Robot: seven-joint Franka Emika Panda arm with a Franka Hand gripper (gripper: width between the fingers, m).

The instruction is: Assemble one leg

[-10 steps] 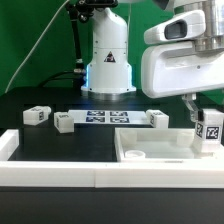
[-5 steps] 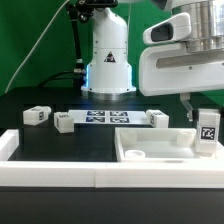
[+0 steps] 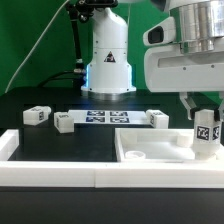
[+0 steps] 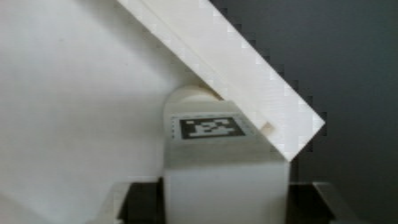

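Exterior view, left to right. A white border rail [image 3: 60,172] runs along the near edge of the black table [image 3: 60,145] and turns up at the far left.

- A first loose peg [image 3: 37,116] lies on the table at left, tag facing the camera.
- A second loose peg [image 3: 64,122] is just to its right, slightly nearer.
- The marker board [image 3: 105,118] lies flat at centre, in front of the robot base [image 3: 107,60].
- A third loose peg [image 3: 157,119] sits at the board's right end.
- The flat white square piece [image 3: 150,155] lies right of centre, recessed face up.

At far right the gripper [image 3: 205,115] is clenched on the leg [image 3: 207,135]. The leg is upright, tag toward the camera, at the right end of the square piece. Whether its lower end touches the piece cannot be told.

In the wrist view, dark fingers [image 4: 143,200] flank the leg [image 4: 222,165]. An edge of the square piece [image 4: 222,60] crosses the leg's far end diagonally.
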